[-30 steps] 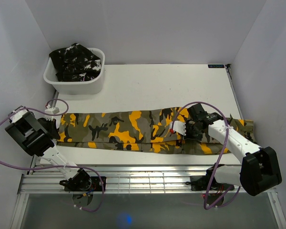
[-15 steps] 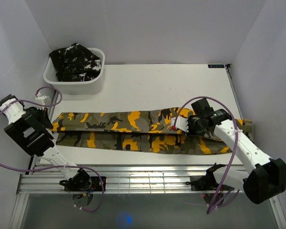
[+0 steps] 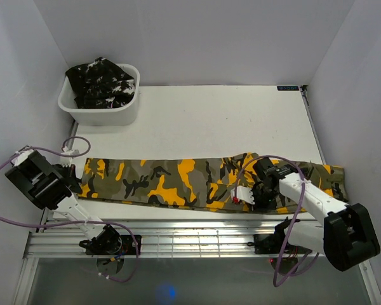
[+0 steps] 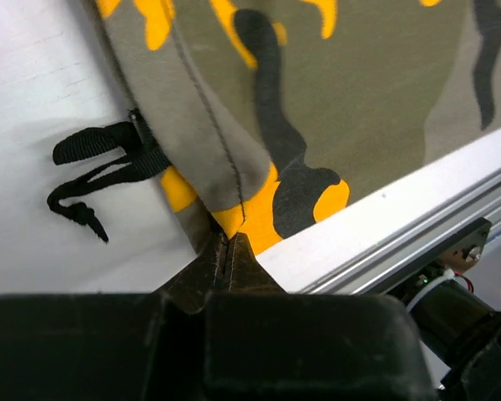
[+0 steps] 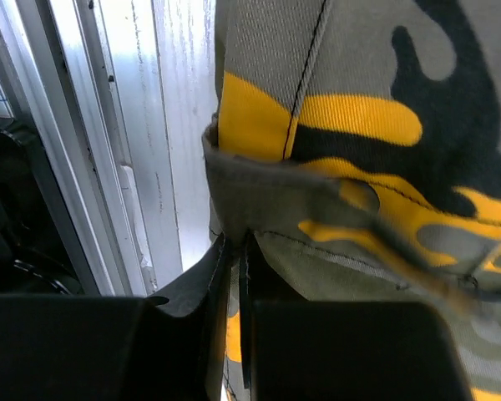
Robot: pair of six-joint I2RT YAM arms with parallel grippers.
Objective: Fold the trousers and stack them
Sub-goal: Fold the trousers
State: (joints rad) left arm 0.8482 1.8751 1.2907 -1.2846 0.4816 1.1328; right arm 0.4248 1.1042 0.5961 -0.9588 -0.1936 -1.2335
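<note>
The olive-grey trousers (image 3: 178,181) with orange-yellow and black patches lie stretched left to right along the table's near edge. My left gripper (image 3: 75,180) is shut on their left end; the left wrist view shows the cloth (image 4: 317,109) pinched between the fingertips, with a black drawstring (image 4: 100,163) beside it. My right gripper (image 3: 257,190) is shut on a fold of the cloth (image 5: 359,100) near the right part of the trousers. The black trousers (image 3: 101,82) with white flecks sit bunched in the white tub (image 3: 101,111) at the back left.
The aluminium rail (image 3: 197,238) runs along the table's near edge, just below the trousers. White walls enclose the table on the left, back and right. Purple cables loop from both arms.
Both grippers have pulled the trousers toward the near edge. The doubled cloth now lies as one flat band, with its right end reaching farther right.
</note>
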